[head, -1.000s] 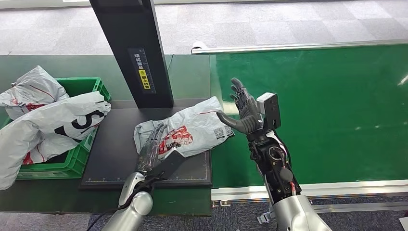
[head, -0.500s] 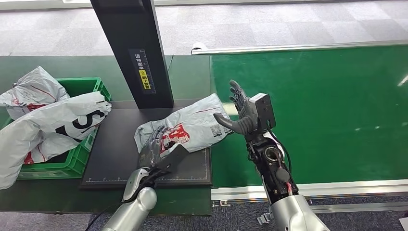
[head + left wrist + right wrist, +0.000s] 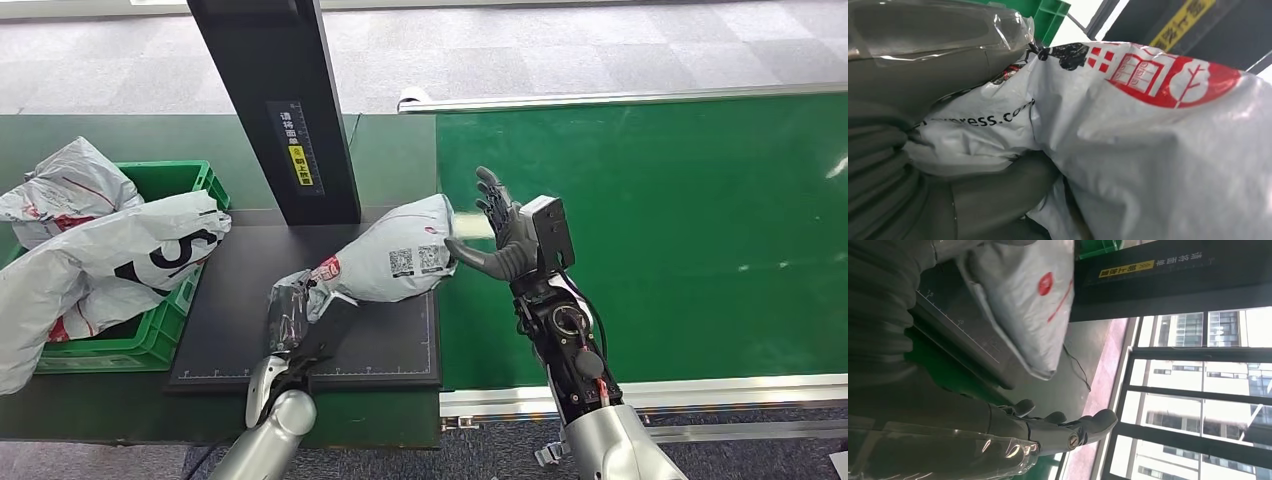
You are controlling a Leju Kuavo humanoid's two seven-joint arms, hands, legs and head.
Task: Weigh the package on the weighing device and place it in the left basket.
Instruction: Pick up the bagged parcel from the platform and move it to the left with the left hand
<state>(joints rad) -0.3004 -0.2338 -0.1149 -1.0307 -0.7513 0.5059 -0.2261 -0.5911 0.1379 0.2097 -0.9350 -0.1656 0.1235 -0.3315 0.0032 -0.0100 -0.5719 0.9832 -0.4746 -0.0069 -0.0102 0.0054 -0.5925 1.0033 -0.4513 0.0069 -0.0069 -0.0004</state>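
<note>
Now our left hand (image 3: 289, 322) grips one end of the package (image 3: 385, 262), lifting it off the scale plate (image 3: 240, 300). We should hold tight & swing slow to the green basket (image 3: 178, 182), w/ 2 bags already in it. Right hand (image 3: 503, 228) is open wide, beside the package. 1 package, 1 basket.
</note>
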